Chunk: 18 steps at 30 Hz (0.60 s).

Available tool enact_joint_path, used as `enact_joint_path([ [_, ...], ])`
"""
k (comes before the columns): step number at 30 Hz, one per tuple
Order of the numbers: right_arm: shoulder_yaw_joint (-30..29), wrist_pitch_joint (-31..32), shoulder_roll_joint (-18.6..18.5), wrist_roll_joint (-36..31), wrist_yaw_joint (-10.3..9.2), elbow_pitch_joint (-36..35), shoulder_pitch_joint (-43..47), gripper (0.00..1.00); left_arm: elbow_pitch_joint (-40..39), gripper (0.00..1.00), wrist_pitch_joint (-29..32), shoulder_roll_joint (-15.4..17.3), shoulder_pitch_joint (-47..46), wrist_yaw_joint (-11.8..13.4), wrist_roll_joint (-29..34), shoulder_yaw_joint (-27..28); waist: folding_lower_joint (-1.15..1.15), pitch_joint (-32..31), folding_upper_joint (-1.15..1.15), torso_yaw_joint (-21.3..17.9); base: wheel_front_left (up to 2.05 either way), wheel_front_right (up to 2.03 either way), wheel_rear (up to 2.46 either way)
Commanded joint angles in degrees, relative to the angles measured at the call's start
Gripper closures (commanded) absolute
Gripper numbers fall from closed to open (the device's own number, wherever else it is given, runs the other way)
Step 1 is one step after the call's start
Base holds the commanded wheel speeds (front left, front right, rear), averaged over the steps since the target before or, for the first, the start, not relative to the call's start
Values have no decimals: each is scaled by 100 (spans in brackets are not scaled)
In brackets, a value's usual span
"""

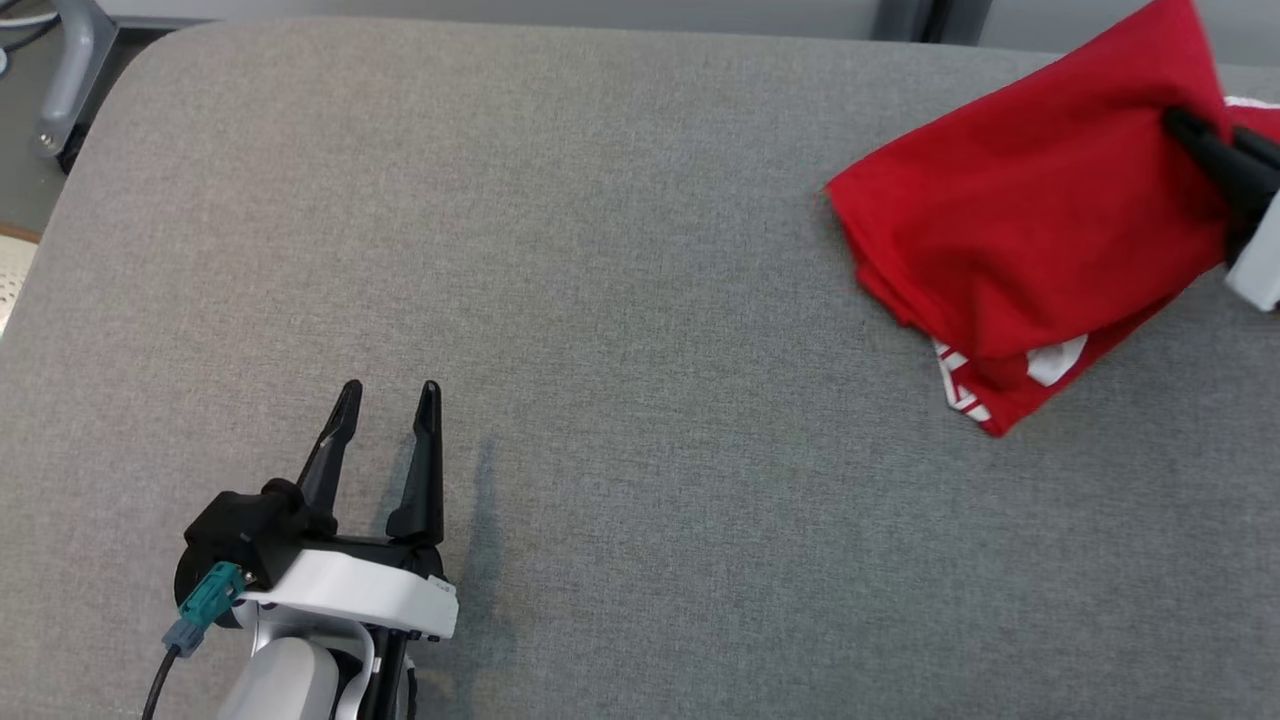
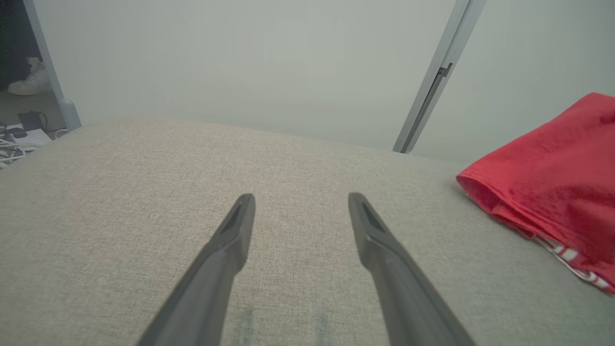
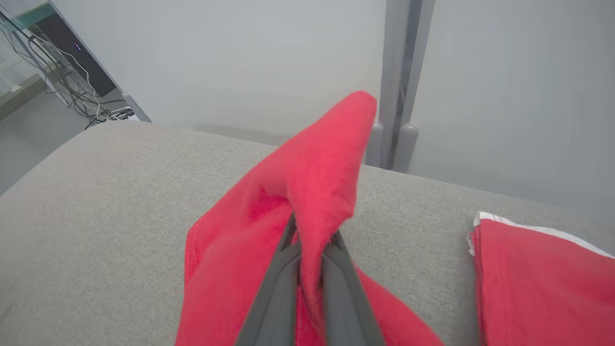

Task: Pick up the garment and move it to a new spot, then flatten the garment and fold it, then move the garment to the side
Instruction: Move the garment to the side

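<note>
The garment [image 1: 1040, 220] is red cloth with white trim, folded into a bundle at the far right of the grey padded table [image 1: 600, 300]. My right gripper [image 1: 1195, 135] is shut on its upper layer at the right edge of the head view. In the right wrist view the two dark fingers [image 3: 331, 269] pinch a raised fold of the garment [image 3: 317, 182], which stands up above the table. My left gripper [image 1: 388, 395] rests open near the front left, far from the cloth, nothing between its fingers [image 2: 230, 240]. The garment [image 2: 552, 192] lies to its right.
A second red piece with a white edge [image 3: 543, 278] lies at the right of the right wrist view. A grey metal post [image 3: 401, 86] stands behind the table. Cables [image 3: 72, 91] lie on the floor beyond the left corner. A shoe [image 2: 29, 81] shows on the floor.
</note>
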Motion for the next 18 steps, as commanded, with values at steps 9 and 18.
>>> enact_joint_path([
  [9, 234, -225, -716, -38, 0, 817, -539, 100, -50, 0, -6, -63, -153, -38, 152, 77, 0, 367, 0, 72, 0, 0, 0],
  [18, 523, -366, -733, -699, 0, 1868, -1042, 100, -51, 0, -6, -118, -278, -65, 247, 68, 0, 527, 0, -94, 0, 0, 0],
])
